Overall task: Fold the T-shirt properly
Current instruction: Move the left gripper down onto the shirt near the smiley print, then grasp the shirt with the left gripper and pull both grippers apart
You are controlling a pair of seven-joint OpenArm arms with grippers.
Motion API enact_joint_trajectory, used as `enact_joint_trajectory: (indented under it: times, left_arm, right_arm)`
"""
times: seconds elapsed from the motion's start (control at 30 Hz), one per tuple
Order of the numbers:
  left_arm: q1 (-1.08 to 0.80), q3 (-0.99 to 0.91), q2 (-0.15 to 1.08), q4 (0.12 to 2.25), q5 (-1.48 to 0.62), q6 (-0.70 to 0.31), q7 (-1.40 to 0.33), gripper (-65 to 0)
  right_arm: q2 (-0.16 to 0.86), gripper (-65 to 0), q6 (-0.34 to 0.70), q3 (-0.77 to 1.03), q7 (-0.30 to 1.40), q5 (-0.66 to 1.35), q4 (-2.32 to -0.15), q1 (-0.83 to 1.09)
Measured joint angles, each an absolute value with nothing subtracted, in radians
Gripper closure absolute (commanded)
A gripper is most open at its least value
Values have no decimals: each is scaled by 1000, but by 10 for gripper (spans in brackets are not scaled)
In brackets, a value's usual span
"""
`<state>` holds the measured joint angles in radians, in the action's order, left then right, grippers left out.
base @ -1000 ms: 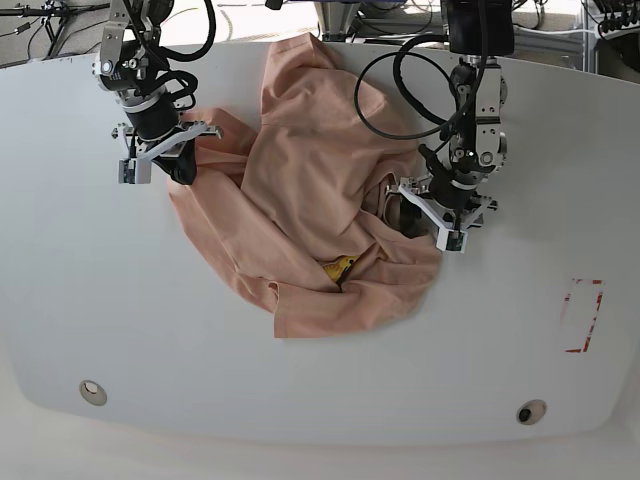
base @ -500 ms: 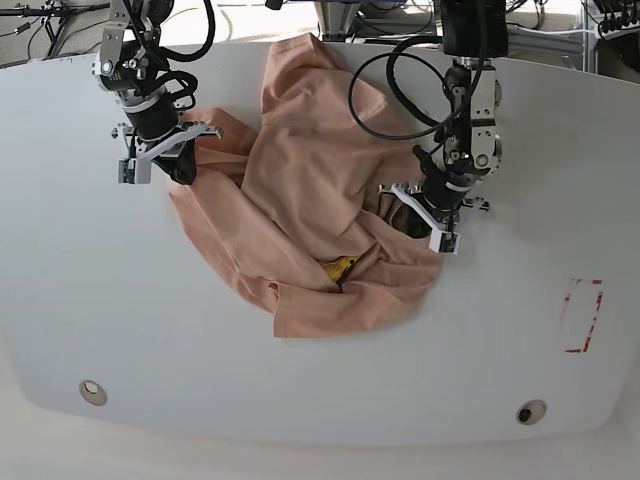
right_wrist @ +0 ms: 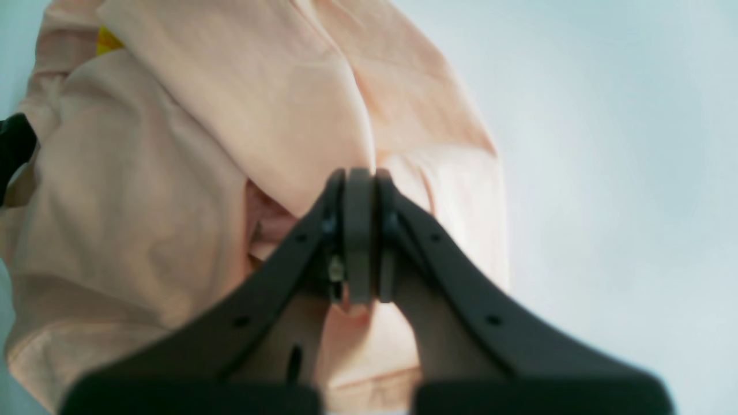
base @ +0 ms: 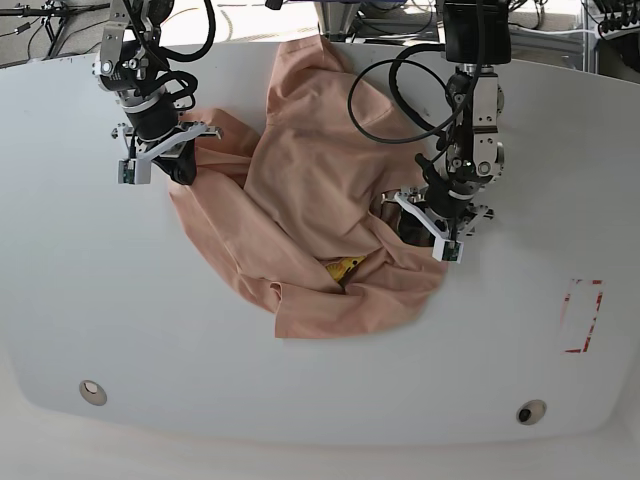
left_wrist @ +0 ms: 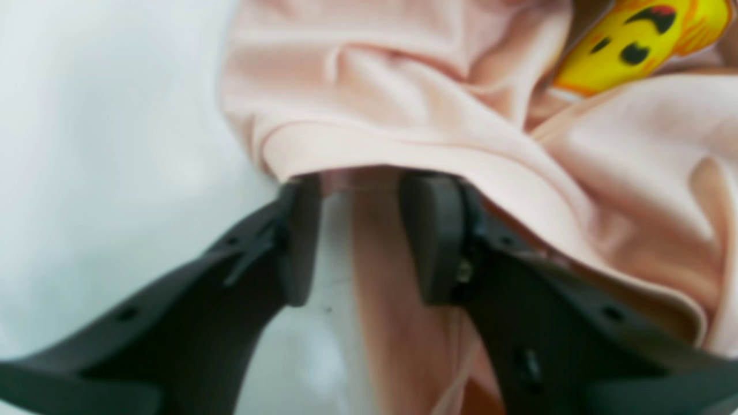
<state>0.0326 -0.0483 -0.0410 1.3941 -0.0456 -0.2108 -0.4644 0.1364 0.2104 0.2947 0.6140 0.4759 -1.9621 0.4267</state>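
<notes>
We see the T-shirt (base: 310,210) crumpled on the tabletop (base: 90,290). Our right end effector (right_wrist: 358,190) is clamped on its edge. Our left end effector (left_wrist: 360,230) stands parted at a fold beside the shirt's yellow emblem (left_wrist: 634,46).

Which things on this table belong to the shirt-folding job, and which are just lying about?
Part of the job:
- T-shirt
- left gripper
- right gripper

Just lying about:
- red marking on the table
- two round fittings near its front edge
</notes>
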Motion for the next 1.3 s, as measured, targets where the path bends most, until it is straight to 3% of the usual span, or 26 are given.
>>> enact_joint_trajectory:
  times: [0.13, 0.23, 0.67, 1.3]
  left_arm:
    - [74, -41, -33, 1360, -45, -210, -473, -76]
    - [99, -40, -26, 1356, -46, -210, -471, -6]
    - [129, -32, -8, 1433, -46, -210, -482, 0]
    - [142, -211, 35, 1664, -38, -229, -582, -10]
  right_arm:
    - [136, 0, 210, 296, 614, 476, -1963, 426]
    - [136, 0, 210, 296, 614, 476, -1963, 418]
    - [167, 0, 210, 298, 624, 476, -1969, 365]
    - [222, -2, 210, 318, 670, 476, -2008, 281]
